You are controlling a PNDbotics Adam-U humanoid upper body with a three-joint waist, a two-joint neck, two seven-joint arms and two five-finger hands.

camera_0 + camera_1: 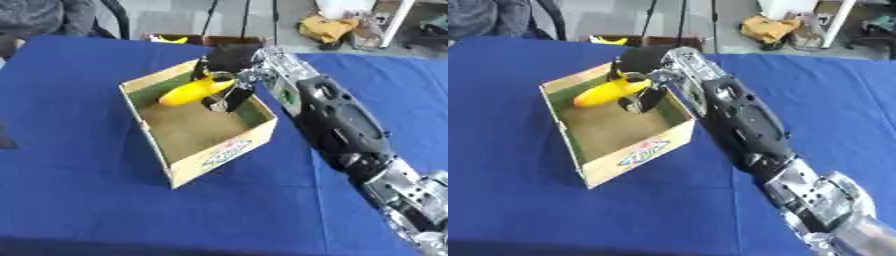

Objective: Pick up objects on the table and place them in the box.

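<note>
Blue table (79,200): box (223,150), apparently banana (194,91) inside.

This looks like a lab or workshop set up for robot trials. A table under a blue cloth (79,200) fills the near scene. Beyond its far edge lies a bare grey floor (171,20) with thin black stand legs (651,20), a white post (395,22) and yellow clutter (325,27) far right.

A blue cloth (79,200) covers the table, while on the grey floor beyond its far edge lie a crumpled yellow bag (325,27), a small yellow thing (168,39) by a dark tray, and thin black stand legs (682,22).
</note>
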